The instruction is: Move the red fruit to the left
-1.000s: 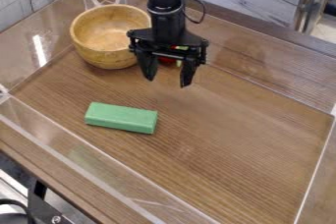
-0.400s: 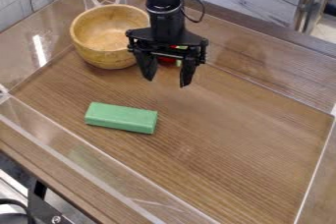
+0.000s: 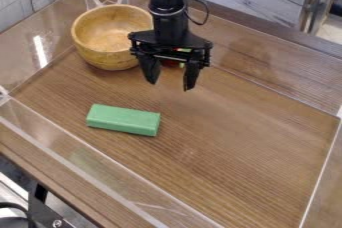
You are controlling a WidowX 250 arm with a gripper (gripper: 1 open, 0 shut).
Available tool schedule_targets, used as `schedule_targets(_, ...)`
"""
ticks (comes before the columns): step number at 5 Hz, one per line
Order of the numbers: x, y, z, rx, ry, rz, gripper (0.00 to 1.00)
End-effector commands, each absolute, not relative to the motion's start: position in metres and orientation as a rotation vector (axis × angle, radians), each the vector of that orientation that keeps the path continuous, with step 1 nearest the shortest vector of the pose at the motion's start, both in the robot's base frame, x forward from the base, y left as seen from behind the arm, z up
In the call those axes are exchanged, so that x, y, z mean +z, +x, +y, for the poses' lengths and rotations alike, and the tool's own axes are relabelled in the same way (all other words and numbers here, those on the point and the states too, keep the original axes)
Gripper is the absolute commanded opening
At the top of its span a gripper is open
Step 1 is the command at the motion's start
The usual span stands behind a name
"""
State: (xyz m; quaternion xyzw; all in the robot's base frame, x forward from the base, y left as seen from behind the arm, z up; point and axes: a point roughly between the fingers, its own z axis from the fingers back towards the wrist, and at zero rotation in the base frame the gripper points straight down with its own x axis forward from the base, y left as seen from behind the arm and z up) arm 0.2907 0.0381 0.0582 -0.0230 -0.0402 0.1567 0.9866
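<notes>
1. One dark arm comes down from the top of the view, ending in the tool (image 3: 170,75), which hangs just above the wooden bench (image 3: 247,147).
2. Two dark fingers (image 3: 191,75) point downward and stand visibly apart from one another.
3. A small reddish patch shows in the gap between the fingers. This looks like the red fruit (image 3: 159,66), but it is too small and too shadowed to make out a shape or a leafy cap.
4. If that patch is the fruit, it lies on the bench behind the tool. It does not appear anywhere else on the bench.
5. The fingers neither press on the reddish patch nor surround it, so the tool is not grasping it.
6. One wooden bowl (image 3: 88,50) stands just beside the tool, toward the left and far edge of the frame. Its near rim is close to the left finger, though contact cannot be judged.
7. One flat green block (image 3: 123,120) lies on the bench nearer the camera, well apart from the tool and below-left of it.
</notes>
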Motion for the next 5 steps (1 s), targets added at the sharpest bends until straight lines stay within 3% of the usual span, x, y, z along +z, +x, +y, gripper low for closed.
schedule_targets(1, 0.076, 0.295, 0.035, 0.305, -0.049, -0.144, 1.00)
schedule_targets(2, 0.079, 0.294, 0.031, 0.298, -0.053, -0.149, 1.00)
schedule_targets(5, 0.078, 0.292, 0.014, 0.196, 0.042, -0.179, 1.00)
